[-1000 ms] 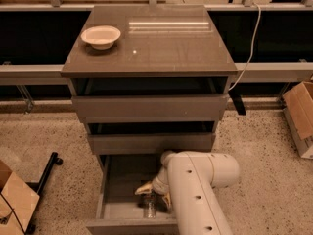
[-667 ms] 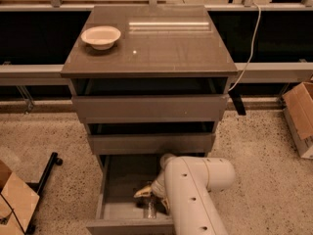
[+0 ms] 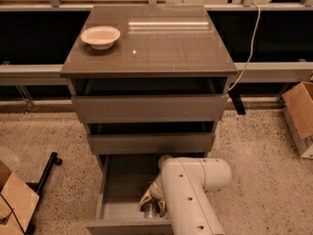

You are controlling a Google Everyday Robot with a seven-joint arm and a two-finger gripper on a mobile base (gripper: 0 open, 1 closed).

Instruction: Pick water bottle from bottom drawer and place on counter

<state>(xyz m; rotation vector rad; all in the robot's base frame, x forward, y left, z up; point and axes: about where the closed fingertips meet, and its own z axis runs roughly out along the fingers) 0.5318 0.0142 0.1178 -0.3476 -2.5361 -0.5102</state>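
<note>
The bottom drawer (image 3: 117,180) is pulled open below the two upper drawers. My gripper (image 3: 148,199) reaches down into it, at its front right, under the white arm. The water bottle (image 3: 150,210) shows only as a clear glinting bit just below the gripper, near the drawer's front wall. Most of it is hidden by the arm and gripper. I cannot tell whether the gripper touches it. The counter (image 3: 161,45) is the glossy grey-brown top of the cabinet, well above.
A white bowl (image 3: 100,36) sits at the counter's left rear. The two upper drawers (image 3: 149,109) stand slightly open. Cardboard boxes stand on the floor at the right (image 3: 301,116) and lower left (image 3: 14,202). A black stand foot (image 3: 46,168) lies at the left.
The arm has shifted slightly and the gripper has sunk a little lower in the bottom drawer, toward the bottle. Its fingers have closed about halfway. Nothing else has moved.
</note>
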